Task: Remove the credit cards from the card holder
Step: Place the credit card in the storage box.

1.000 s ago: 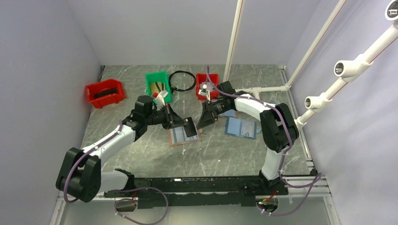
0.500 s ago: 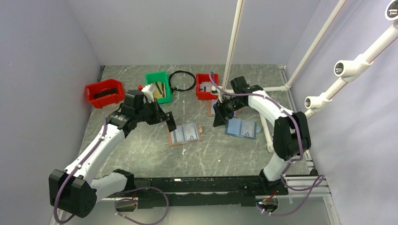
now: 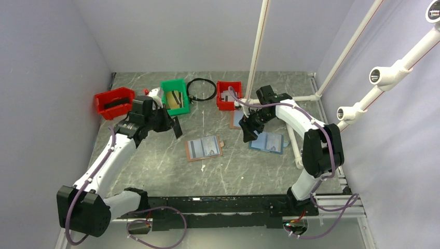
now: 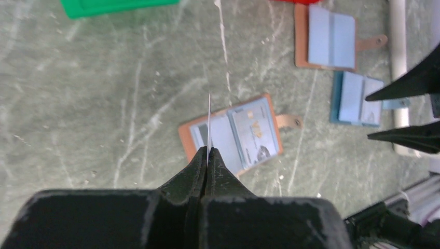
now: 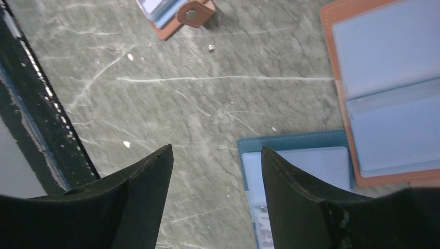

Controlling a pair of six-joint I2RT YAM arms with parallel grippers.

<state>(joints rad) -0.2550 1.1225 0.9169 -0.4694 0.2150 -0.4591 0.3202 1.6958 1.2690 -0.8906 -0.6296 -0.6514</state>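
My left hand point(image 4: 207, 151) is clamped tight on one credit card point(image 4: 208, 122) — seen edge-on, held above the tabletop point(image 4: 104, 104). The card holder point(image 3: 204, 148) lies open mid-tabletop, a second card point(image 4: 257, 137) in its tab-side page. My right hand point(image 5: 215, 150) stands open and empty — above a blue-covered holder point(image 5: 296, 148).

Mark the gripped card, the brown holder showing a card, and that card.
gripped card point(image 4: 208, 120): left wrist view, thin upright edge.
brown holder point(image 4: 222, 137): left wrist view, left page.
card in holder point(image 4: 254, 136): left wrist view, face.
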